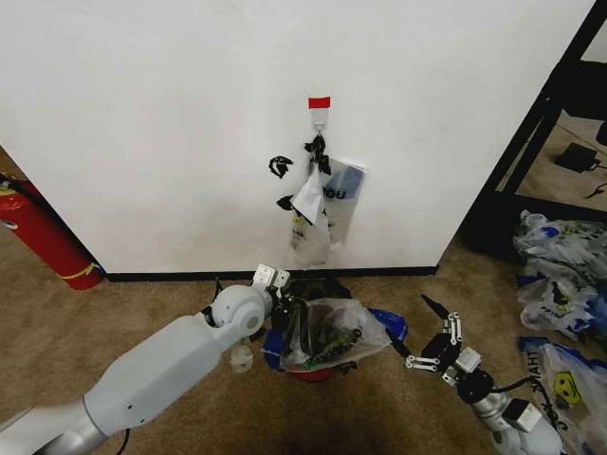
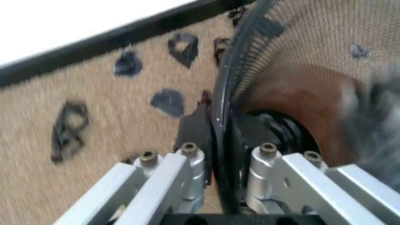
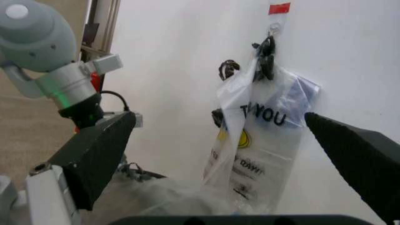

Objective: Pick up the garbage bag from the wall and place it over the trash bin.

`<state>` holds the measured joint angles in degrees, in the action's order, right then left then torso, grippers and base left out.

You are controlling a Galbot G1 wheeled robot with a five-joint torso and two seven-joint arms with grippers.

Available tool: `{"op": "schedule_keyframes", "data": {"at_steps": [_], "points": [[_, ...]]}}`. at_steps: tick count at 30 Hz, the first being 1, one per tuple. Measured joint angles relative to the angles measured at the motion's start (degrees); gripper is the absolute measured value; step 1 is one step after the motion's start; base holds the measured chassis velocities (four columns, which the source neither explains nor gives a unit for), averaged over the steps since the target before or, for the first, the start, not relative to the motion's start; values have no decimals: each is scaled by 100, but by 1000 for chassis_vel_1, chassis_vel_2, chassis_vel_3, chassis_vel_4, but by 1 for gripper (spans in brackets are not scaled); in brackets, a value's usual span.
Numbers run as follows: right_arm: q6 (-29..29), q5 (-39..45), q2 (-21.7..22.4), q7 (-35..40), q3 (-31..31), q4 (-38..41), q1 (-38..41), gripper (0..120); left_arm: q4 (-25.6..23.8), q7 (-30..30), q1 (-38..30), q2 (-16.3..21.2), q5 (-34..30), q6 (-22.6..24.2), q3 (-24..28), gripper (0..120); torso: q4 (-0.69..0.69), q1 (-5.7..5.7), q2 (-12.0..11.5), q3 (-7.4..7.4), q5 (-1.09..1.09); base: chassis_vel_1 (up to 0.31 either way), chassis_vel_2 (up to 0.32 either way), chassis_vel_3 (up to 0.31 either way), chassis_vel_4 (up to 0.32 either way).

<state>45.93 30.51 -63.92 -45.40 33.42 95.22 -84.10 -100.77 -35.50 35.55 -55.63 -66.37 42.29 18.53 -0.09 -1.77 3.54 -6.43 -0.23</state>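
Note:
The garbage bag (image 1: 337, 332), see-through with blue patches and dark print, is draped over the trash bin (image 1: 313, 372), a black mesh basket with a red base on the carpet below the wall (image 1: 142, 114). My left gripper (image 1: 285, 308) is at the bin's left rim. In the left wrist view its fingers (image 2: 194, 133) straddle the mesh rim (image 2: 220, 93), closed against it. My right gripper (image 1: 413, 322) hovers open to the right of the bin, beside the bag's blue edge and holding nothing. In its wrist view the bag (image 3: 162, 199) lies below.
Whitish "YOU" bags (image 1: 327, 213) hang from a hook (image 1: 320, 118) under a red tape strip. A red fire extinguisher (image 1: 43, 237) stands at the left. A black rack (image 1: 531, 142) and heaped smiley bags (image 1: 560, 284) are at the right.

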Motion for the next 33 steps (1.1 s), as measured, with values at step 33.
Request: {"op": "schedule_keyframes", "data": {"at_steps": [33], "points": [[126,-103,-3,-2,-640,-660,685,100,-1668,-1973,3618,-1431,24,-1724,-2574,4,0,0,1,0,0,0,0,0,0]]}}
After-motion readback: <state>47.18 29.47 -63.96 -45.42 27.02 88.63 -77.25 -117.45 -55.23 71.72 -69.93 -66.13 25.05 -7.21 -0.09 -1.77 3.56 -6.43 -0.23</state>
